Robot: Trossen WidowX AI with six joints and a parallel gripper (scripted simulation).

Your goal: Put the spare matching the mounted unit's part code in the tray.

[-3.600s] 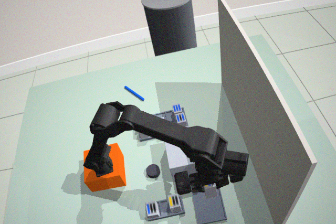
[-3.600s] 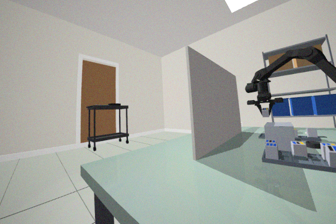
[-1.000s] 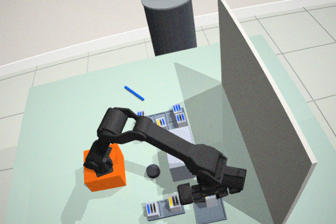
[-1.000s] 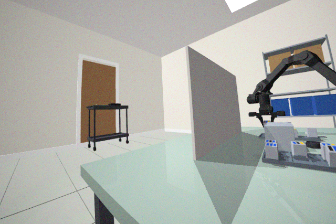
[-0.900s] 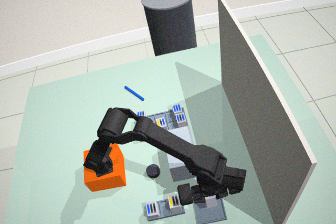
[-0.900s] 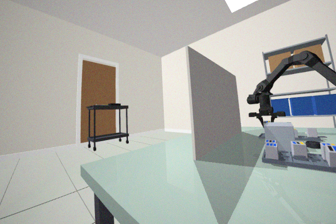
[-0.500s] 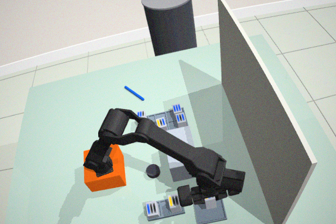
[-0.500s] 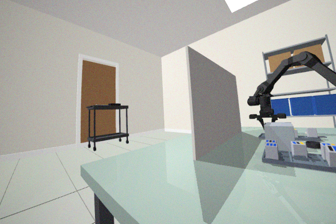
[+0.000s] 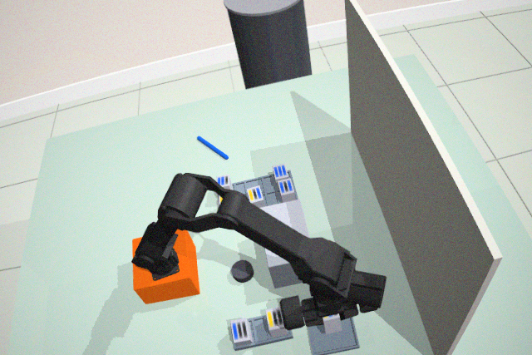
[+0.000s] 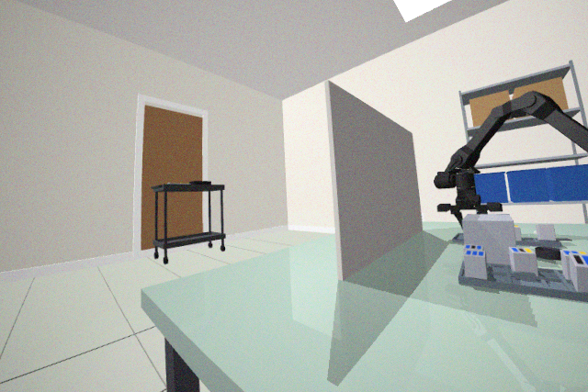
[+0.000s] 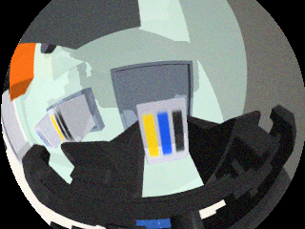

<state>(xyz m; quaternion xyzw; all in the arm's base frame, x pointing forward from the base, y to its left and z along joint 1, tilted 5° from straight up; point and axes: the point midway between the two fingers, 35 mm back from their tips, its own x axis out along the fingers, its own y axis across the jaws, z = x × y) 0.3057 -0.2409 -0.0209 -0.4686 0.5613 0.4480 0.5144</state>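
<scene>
Clenched on a spare [image 11: 164,134] striped yellow, blue, black, the end effector [image 9: 331,314] hangs over the grey tray [image 9: 343,337] at six o'clock, positioned for release.

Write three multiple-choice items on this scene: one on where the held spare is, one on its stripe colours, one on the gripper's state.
1. Where is the held spare?
A. Over the grey tray
B. On the orange block
C. Beside the blue stick

2. Which stripes does its label show?
A. Three blue
B. Yellow, blue, black
C. Red, green, white

3. What is the state of the gripper?
A. Wide open, holding nothing
B. Fully shut on nothing
C. Shut on the spare

Answers:
1 A: the wrist view shows the tray right behind the spare, and the top view has the gripper over the tray.
2 B: the wrist view shows the three stripes side by side on the label.
3 C: the spare sits between the dark fingers in the wrist view.
</scene>
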